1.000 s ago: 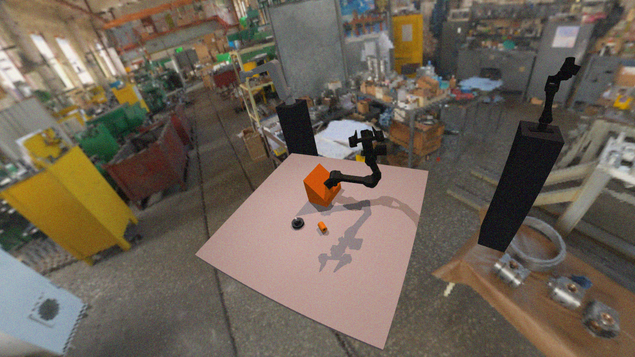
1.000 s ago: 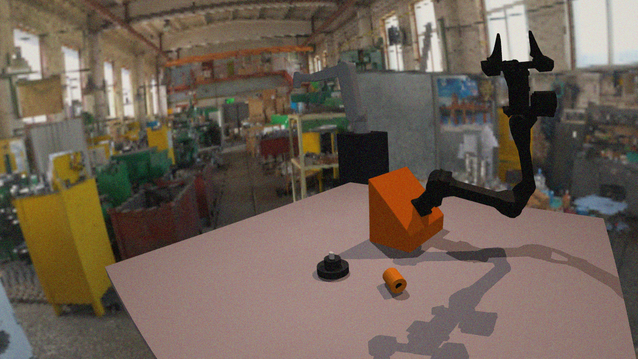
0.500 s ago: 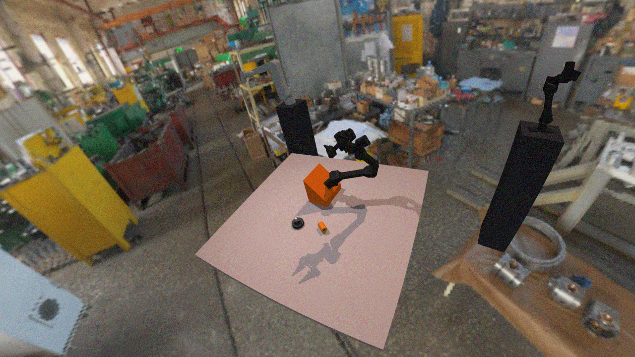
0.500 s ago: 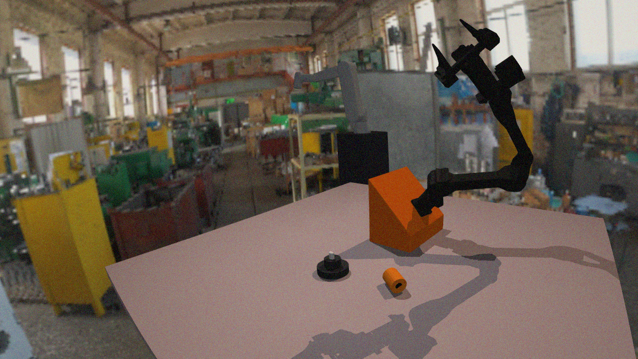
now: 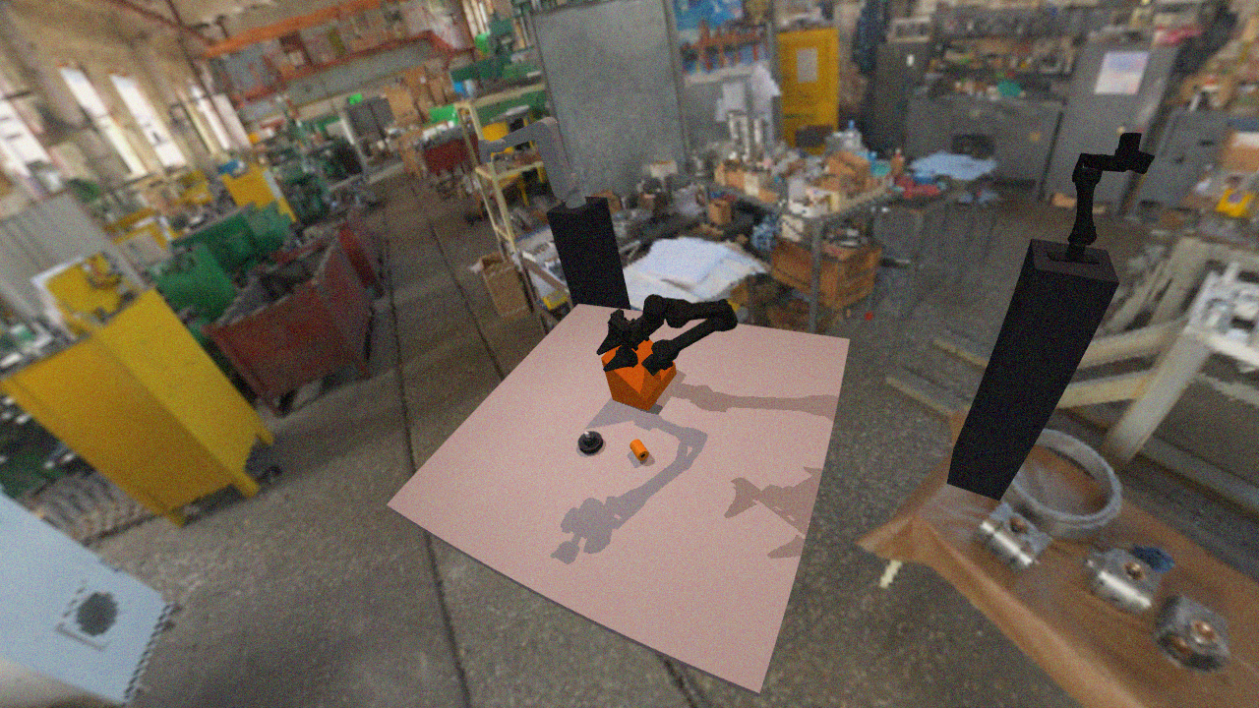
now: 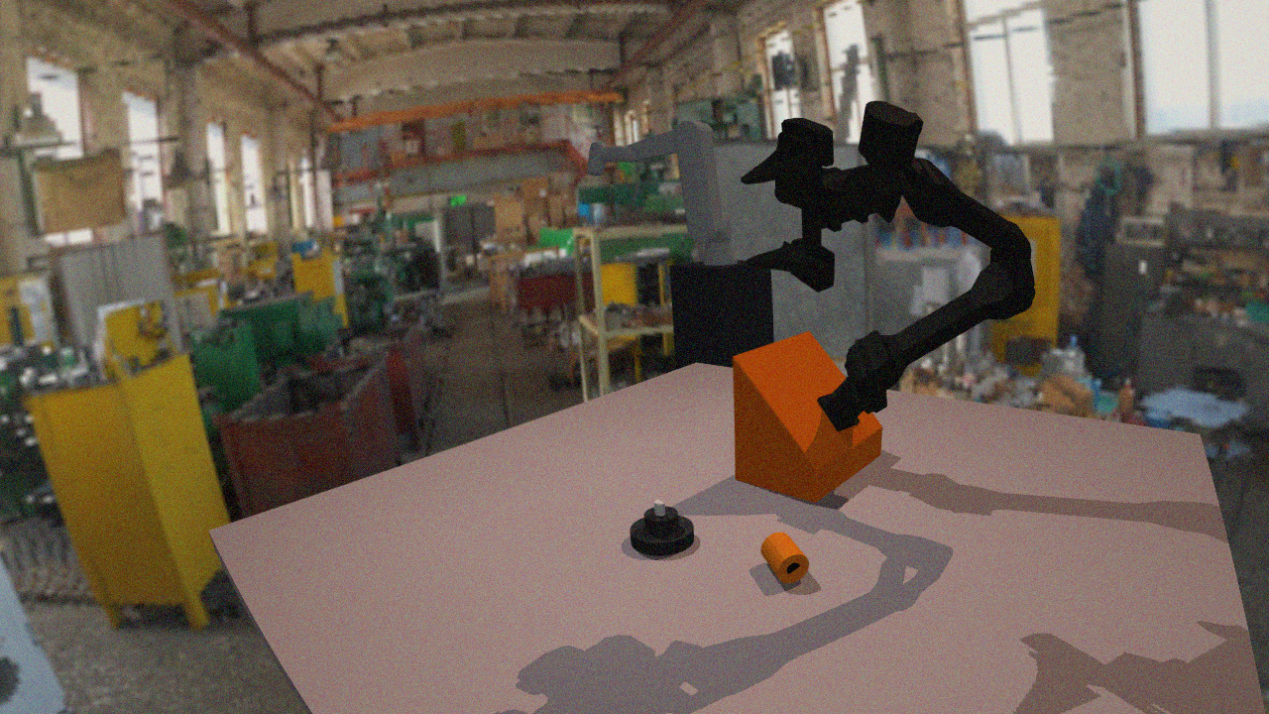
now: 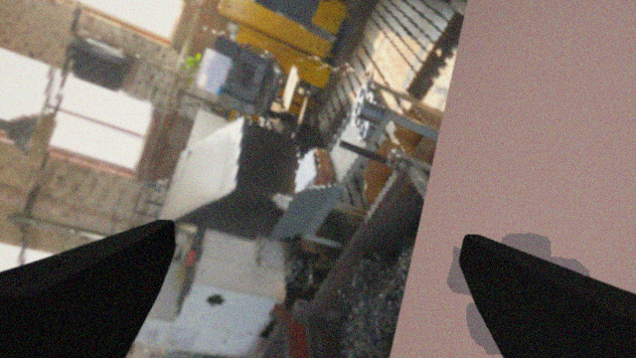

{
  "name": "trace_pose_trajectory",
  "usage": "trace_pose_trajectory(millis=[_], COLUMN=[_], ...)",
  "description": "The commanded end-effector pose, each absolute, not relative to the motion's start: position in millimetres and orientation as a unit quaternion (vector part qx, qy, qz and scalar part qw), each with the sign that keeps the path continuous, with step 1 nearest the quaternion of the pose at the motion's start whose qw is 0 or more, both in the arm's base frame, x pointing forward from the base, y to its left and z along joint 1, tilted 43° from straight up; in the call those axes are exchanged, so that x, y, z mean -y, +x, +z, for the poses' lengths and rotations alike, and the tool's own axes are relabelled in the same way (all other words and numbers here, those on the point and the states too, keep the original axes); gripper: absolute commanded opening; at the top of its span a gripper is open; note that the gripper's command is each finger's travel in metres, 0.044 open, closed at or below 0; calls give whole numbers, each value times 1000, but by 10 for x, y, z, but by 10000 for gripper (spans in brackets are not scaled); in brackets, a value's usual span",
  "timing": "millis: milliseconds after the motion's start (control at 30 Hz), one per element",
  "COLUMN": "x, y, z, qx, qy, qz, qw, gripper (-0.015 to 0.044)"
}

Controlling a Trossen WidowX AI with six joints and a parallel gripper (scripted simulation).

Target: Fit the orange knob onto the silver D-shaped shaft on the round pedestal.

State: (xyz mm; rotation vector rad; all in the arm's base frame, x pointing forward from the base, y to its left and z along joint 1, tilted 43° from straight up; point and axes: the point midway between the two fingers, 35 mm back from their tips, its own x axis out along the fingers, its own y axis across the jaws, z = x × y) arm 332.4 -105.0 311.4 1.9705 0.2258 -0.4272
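The orange knob [image 5: 638, 450] [image 6: 778, 550] lies on its side on the pink table top [image 5: 493, 501] [image 6: 425, 550] [image 7: 537, 124], its dark hole facing the lower right in the exterior view. The black round pedestal [image 5: 589, 446] [image 6: 660, 541] stands to its left, with the silver shaft [image 6: 658, 508] upright and bare on top. The shaft's flat side is too small to make out. My gripper [image 5: 602, 360] [image 6: 746, 220] [image 7: 321, 242] is open and empty, high above the table and well away from both. The wrist view shows neither knob nor pedestal.
An orange angular block [image 5: 629, 392] [image 6: 769, 399] stands behind the pedestal and knob, at the foot of my arm. A black pillar [image 5: 589, 255] [image 6: 723, 310] rises beyond the table's back edge. Another black pillar [image 5: 1030, 370] carries a black arm at the right.
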Motion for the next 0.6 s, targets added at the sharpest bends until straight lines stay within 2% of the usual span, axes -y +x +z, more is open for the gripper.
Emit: trace_pose_trajectory(millis=[0,200,400,467,567], x=[624,-20,-714,-938,-1013], y=[3537,3547,3280,3138,3084], z=[2500,1788,1184,1018,965], qx=[-232,-395,-533,-569,-580], qy=[833,806,729,691,677], qz=[-222,-293,-388,-425,-439], qw=[451,329,184,133,115], gripper=[440,440,440,440,440])
